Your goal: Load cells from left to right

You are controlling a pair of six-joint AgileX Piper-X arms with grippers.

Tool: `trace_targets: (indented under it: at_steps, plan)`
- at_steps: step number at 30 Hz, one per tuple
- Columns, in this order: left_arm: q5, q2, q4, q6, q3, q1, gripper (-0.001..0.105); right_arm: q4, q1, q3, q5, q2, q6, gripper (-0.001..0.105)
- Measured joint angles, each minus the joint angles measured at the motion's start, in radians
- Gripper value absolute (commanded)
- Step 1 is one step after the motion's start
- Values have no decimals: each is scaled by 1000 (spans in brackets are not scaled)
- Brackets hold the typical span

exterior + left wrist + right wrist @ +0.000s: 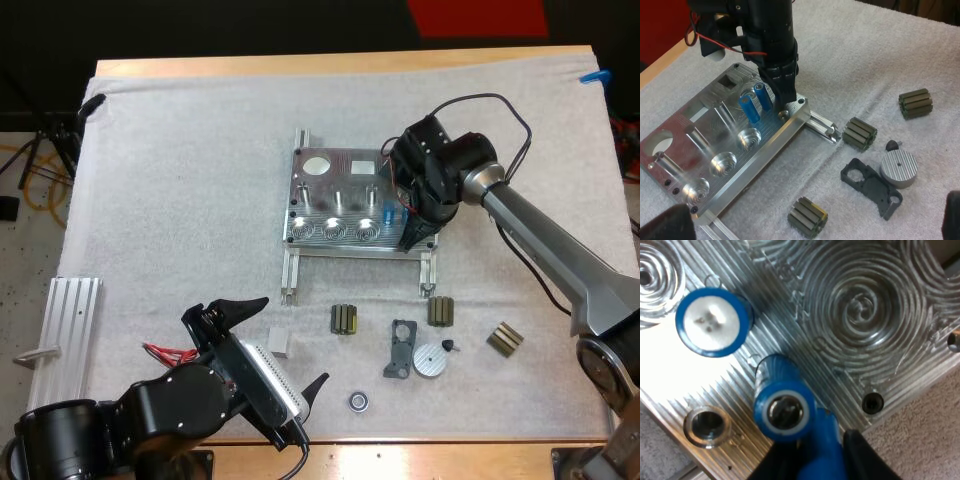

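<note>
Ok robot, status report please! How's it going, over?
Left gripper open, empty. Right gripper shut on blue piece at fixture. Two cells standing in fixture. Nothing in the way.

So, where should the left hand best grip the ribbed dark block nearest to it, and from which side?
Probably from straight above: the open left hand can close on the ribbed dark block at the two sides parallel to its grooves. It lies flat on the mat, grooves facing up, with free space on both of those sides.
</note>
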Motion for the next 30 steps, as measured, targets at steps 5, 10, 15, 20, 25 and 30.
trace_targets:
  at_steps: [5,10,15,20,25,30]
  plan:
    - [0,0,0,0,0,0,97,0,0,0,2,2,13,57]
    - [0,0,0,0,0,0,97,-5,0,0,5,5,13,65]
    - [0,0,0,2,0,0,97,-19,0,0,5,-29,13,65]
    - [0,0,0,2,0,0,97,-27,0,0,5,-113,13,65]
    - [0,0,0,2,0,0,97,-27,0,0,-9,-172,16,65]
    - [0,0,0,2,0,0,97,3,0,0,-127,-188,52,64]
